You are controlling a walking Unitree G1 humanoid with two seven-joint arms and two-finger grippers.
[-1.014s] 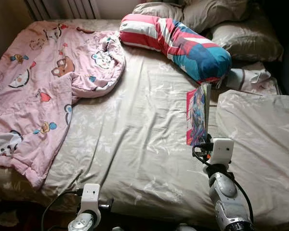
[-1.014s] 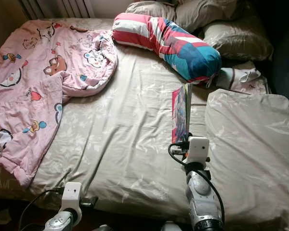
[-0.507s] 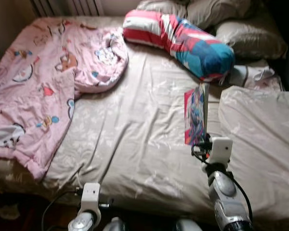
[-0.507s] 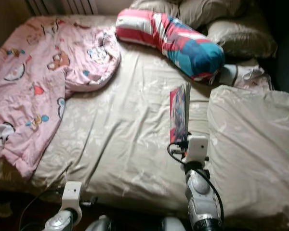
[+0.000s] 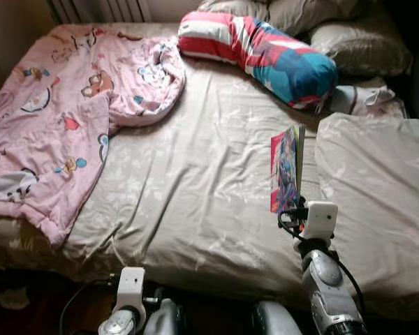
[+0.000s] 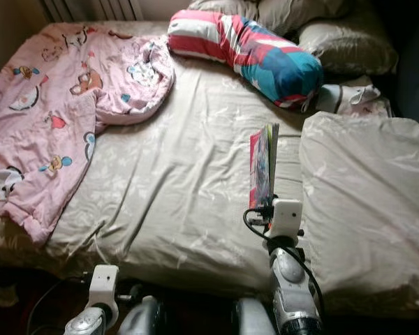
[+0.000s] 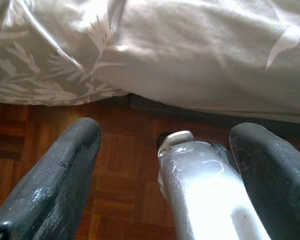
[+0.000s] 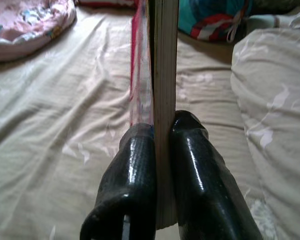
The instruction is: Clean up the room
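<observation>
Right gripper (image 8: 160,150): fingers pinch a book (image 5: 286,169) by its near edge, holding it upright on edge above the bed (image 5: 195,202), pink cover facing left, page block to the right. The book sits right of the bed's centre, just left of a beige duvet (image 5: 377,202).

Left gripper (image 7: 165,165): low at the near edge of the bed, over wooden floor (image 7: 125,165), fingers spread, nothing between them.

Pink cartoon blanket (image 5: 49,125) on the far left. Striped bolster pillow (image 5: 265,52) at the far end.

Blanket (image 5: 56,132) left on bed (image 5: 188,202), bolster (image 5: 265,52) behind, book (image 5: 286,171) right.
</observation>
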